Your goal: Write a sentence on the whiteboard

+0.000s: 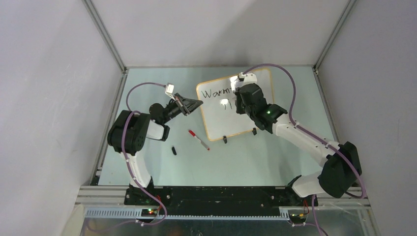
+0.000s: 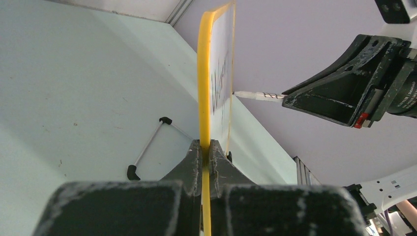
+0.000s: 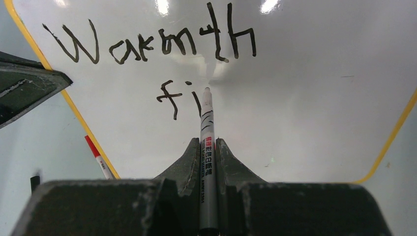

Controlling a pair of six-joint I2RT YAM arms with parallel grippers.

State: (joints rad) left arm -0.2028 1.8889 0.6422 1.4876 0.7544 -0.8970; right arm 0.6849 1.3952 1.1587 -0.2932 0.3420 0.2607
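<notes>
Where marker [image 3: 207, 125] meets whiteboard [image 3: 305, 113] — "Warmth fi".

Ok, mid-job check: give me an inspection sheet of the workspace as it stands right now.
Surface: pale green table, no spills seen.
Job's things: whiteboard carries writing, "Warmth" with "fi" under it; black marker has its tip at the board beside "fi".
Clutter: red-capped marker and small black cap lie on the table off the board's near left corner.
Grippers: left gripper shut on the whiteboard's edge; right gripper shut on the black marker.
Cables: purple cables loop along both arms, no snag seen.
Surroundings: grey walls, metal frame rails; nothing else seen.
</notes>
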